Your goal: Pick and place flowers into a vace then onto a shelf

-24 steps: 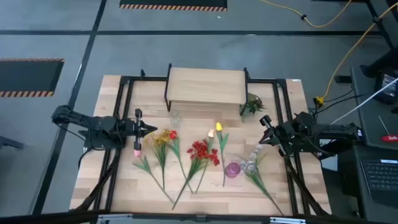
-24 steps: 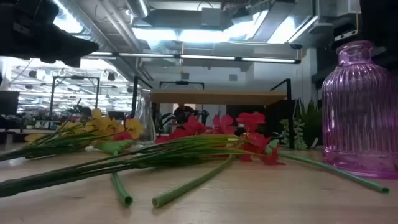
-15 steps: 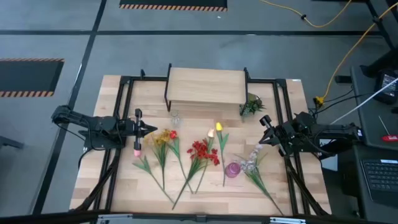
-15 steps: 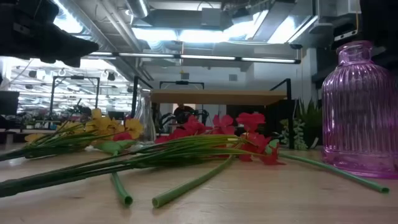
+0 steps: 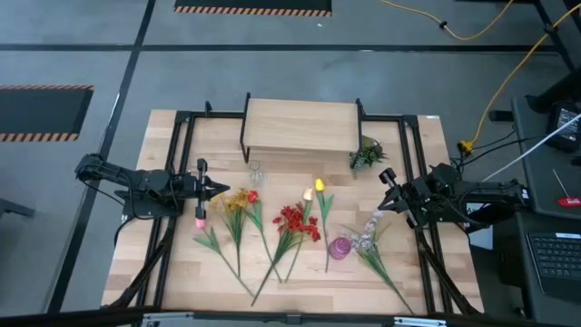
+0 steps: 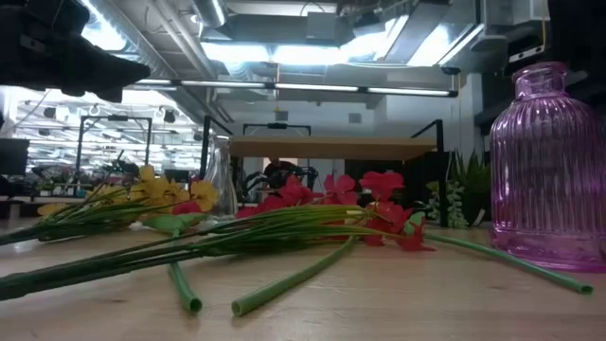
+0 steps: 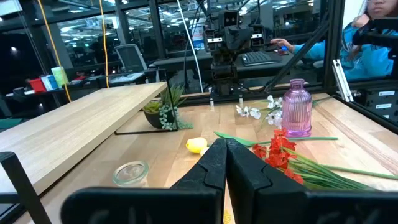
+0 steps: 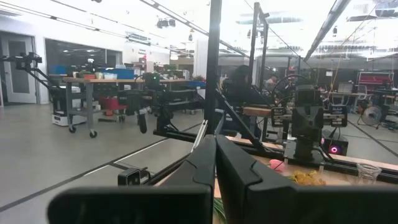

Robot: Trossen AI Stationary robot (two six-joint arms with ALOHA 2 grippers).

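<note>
The flowers lie flat on the table in the high view: a pink tulip [image 5: 200, 221], a yellow spray [image 5: 238, 202], a red spray [image 5: 295, 221], a yellow-orange tulip [image 5: 318, 189] and a white spray [image 5: 368, 236]. A purple ribbed vase [image 5: 339, 247] stands upright between the red and white sprays. The shelf [image 5: 301, 125] stands at the table's far side. My left gripper [image 5: 221, 189] hovers shut at the left, beside the yellow spray's heads. My right gripper [image 5: 383, 203] hovers shut at the right, near the white spray's heads. Both fingertip pairs meet in the wrist views [image 7: 225, 149] [image 8: 215, 144].
A small clear glass vase [image 5: 255, 170] stands in front of the shelf's left leg. A small green potted sprig [image 5: 367, 153] sits by the shelf's right end. Black frame rails [image 5: 172, 163] run along both table sides. A person in teal [image 7: 373, 37] sits beyond the table.
</note>
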